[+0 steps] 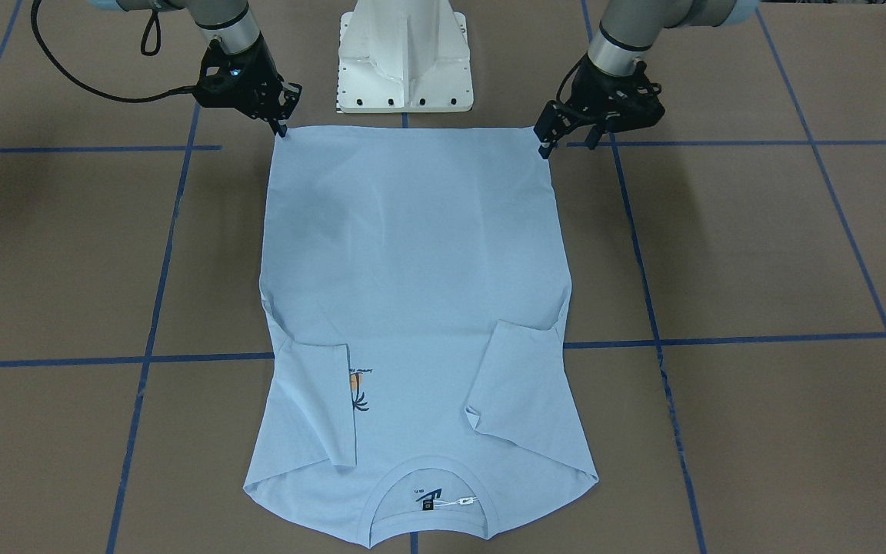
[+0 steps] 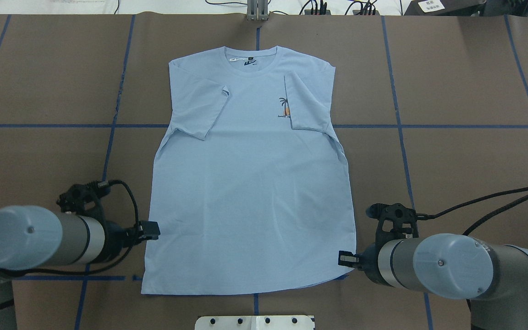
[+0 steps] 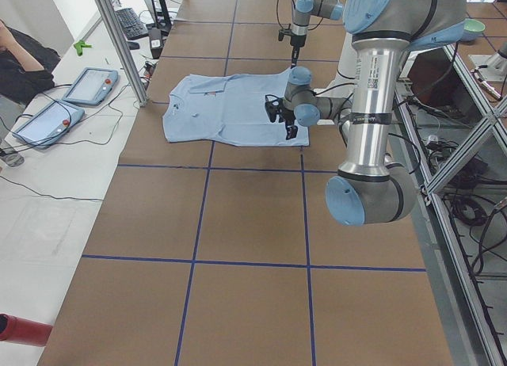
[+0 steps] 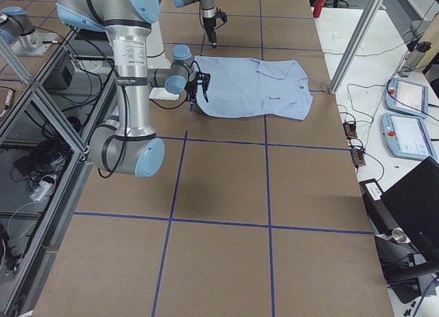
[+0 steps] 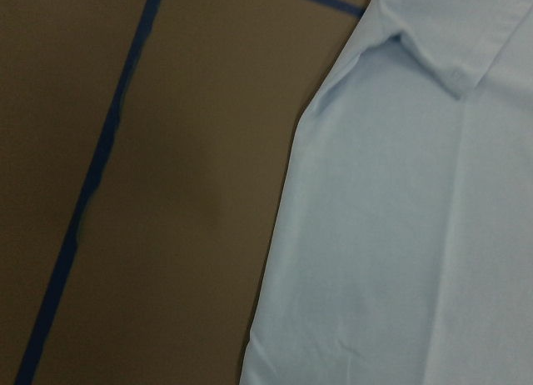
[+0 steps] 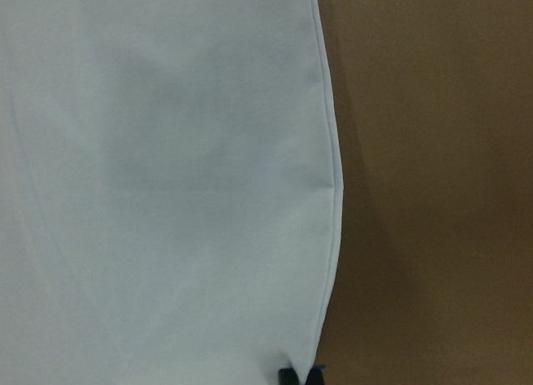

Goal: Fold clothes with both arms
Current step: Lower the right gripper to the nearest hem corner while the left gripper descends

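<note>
T-shirt [image 2: 250, 183] flat on bench [image 2: 452, 174], print up, sleeves [image 2: 200, 107] folded inward, collar [image 2: 251, 55] far from robot. Light, limp, likely slides and sags; pinch both layers at hem [image 2: 245, 291] corners. Left tool [image 2: 150, 230] at side edge, right tool [image 2: 344, 259] at hem corner; left open, right clenched on cloth.

Four exterior views share shirt [image 2: 250, 183]; wrist cameras close, facing down.

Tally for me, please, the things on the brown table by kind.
Light blue short-sleeved fabric T-shirt: 1
Silver-grey jointed robot arms with light blue caps, left and right: 2
White pedestal base: 1
Total: 4
</note>
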